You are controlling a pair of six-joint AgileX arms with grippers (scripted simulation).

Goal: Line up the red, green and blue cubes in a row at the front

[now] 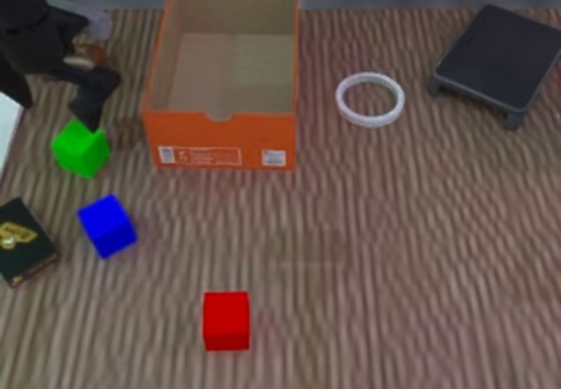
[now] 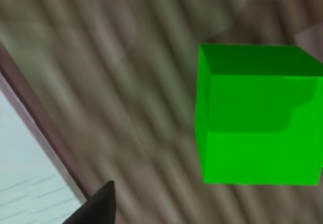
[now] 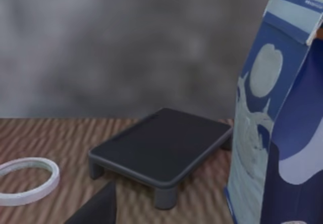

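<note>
The green cube (image 1: 81, 148) sits at the far left of the table; in the left wrist view the green cube (image 2: 257, 115) shows close up at the right. My left gripper (image 1: 88, 109) hangs just behind it, open, one dark fingertip (image 2: 98, 209) showing and nothing between its fingers. The blue cube (image 1: 107, 224) lies a little nearer the front. Further right, near the front edge, rests the red cube (image 1: 226, 320). My right gripper (image 3: 144, 219) is outside the top view, parked and open beside a dark stand (image 3: 161, 148).
A large open orange box (image 1: 223, 135) stands at the back, right of the green cube. A white ring (image 1: 370, 99) and the dark stand (image 1: 500, 56) lie at the back right. A dark book (image 1: 22, 242) lies at the left edge. A blue milk carton (image 3: 282, 133) stands near my right gripper.
</note>
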